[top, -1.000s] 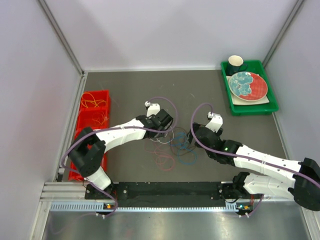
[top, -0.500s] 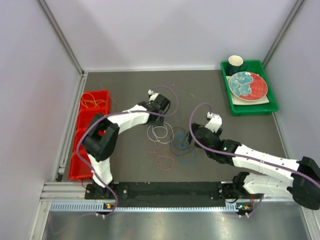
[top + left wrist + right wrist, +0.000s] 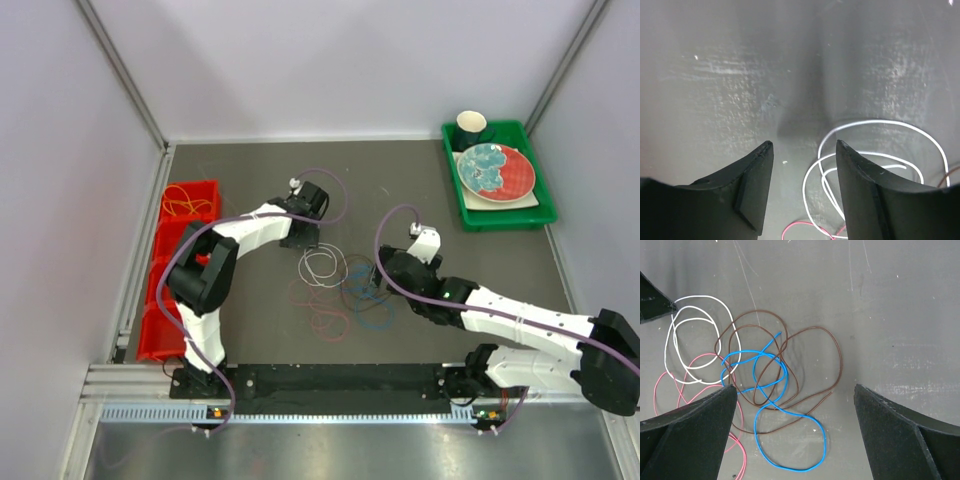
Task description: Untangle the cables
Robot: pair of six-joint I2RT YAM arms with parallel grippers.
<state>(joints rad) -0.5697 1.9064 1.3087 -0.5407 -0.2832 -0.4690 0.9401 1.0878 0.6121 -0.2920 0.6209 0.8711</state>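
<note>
Grey tabletop [image 3: 250, 180] is strewn centrally with the cables [image 3: 757, 371], under the wide-parted right gripper [image 3: 794, 387]; the white loop [image 3: 880, 120] lies beside the left gripper [image 3: 804, 142], parted, seemingly empty.

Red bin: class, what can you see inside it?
In the red bin, orange cables lie in the far compartment. The left arm covers the middle, so what lies there is hidden.

No legible txt, labels, brands, nos. or signs in any view.
</note>
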